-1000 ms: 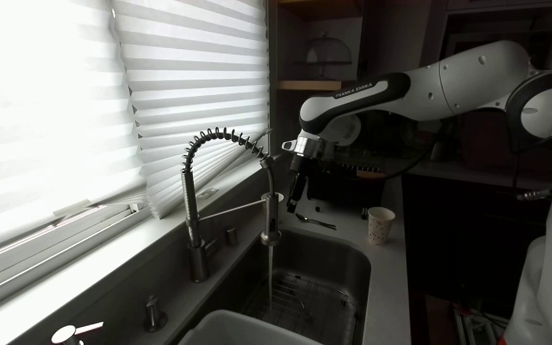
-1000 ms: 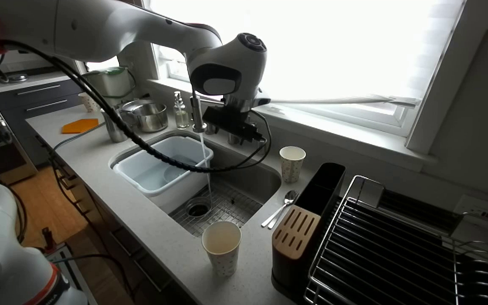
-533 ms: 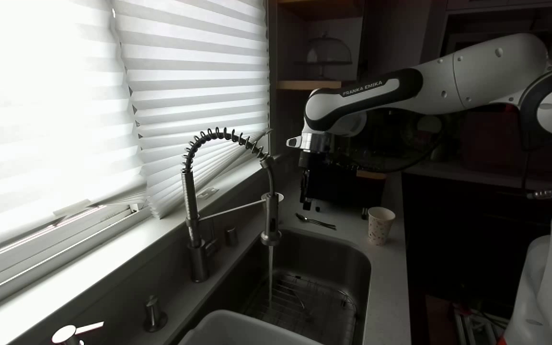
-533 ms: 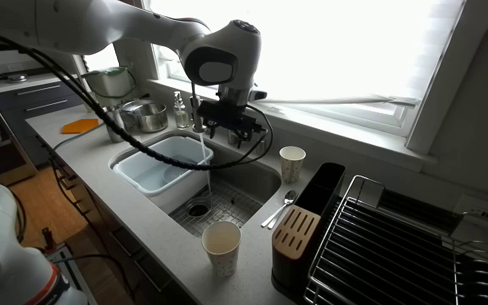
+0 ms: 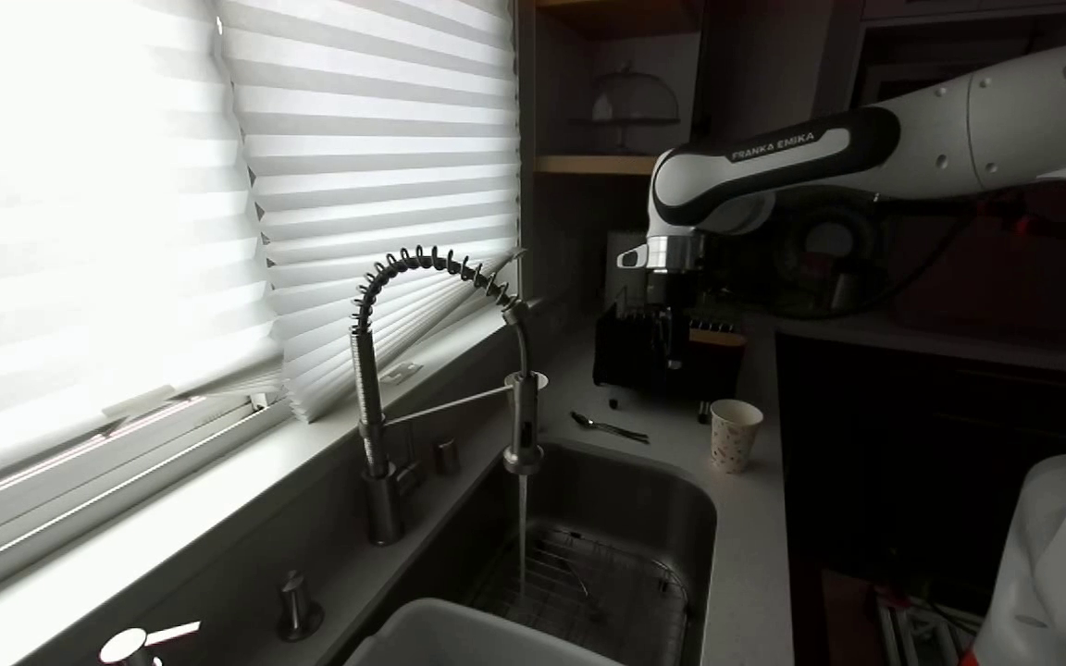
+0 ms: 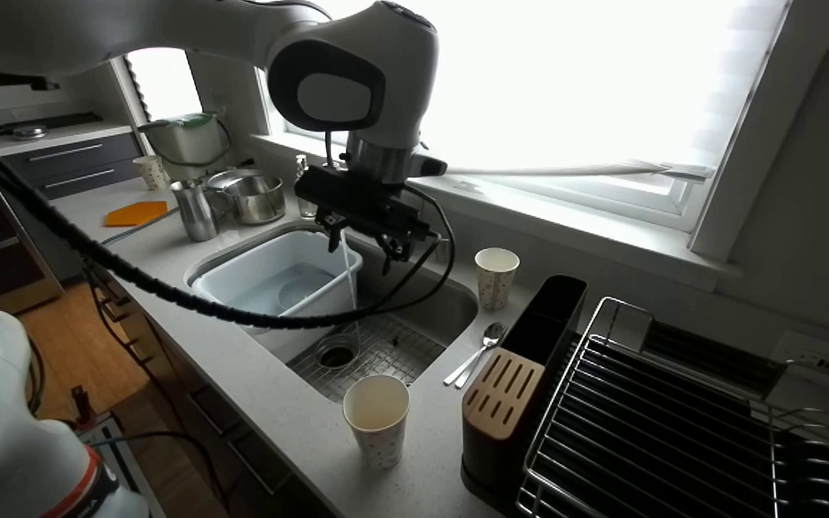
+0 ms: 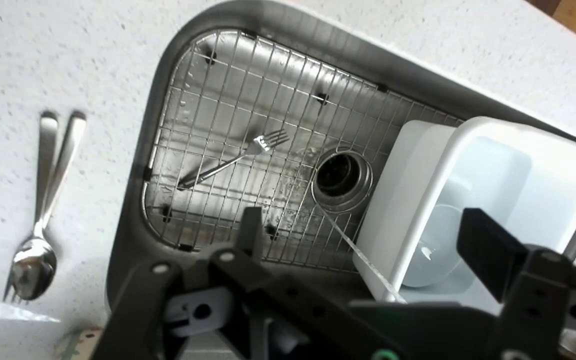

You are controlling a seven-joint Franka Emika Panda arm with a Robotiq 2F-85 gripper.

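Observation:
My gripper [image 7: 365, 235] hangs open above the steel sink, its dark fingers [image 7: 488, 250] wide apart and nothing between them. Below it a silver fork [image 7: 260, 144] lies on the wire grid [image 7: 268, 100] beside the drain [image 7: 340, 177]. A white basin [image 7: 403, 175] with water and a round clear object inside fills the sink's other end. Water [image 7: 360, 253] runs in a thin stream from the spring-neck faucet [image 5: 522, 416]. On the counter a spoon [image 7: 34, 267] rests over another fork. In an exterior view the gripper [image 6: 360, 253] points down, touching nothing visible.
Paper cups stand on the counter, one near the front [image 6: 378, 432] and one by the window [image 6: 495, 280]. Beside them are a utensil holder [image 6: 501, 392] and a wire drying rack [image 6: 645, 403]. A pot [image 6: 256, 198] and pitcher [image 6: 197, 216] stand beyond. The arm's cable [image 6: 270, 322] loops low.
My gripper has drawn back from the window and faucet side and swung from a tilt to pointing nearly straight down. It stays open. Cups, cutlery and running water look the same.

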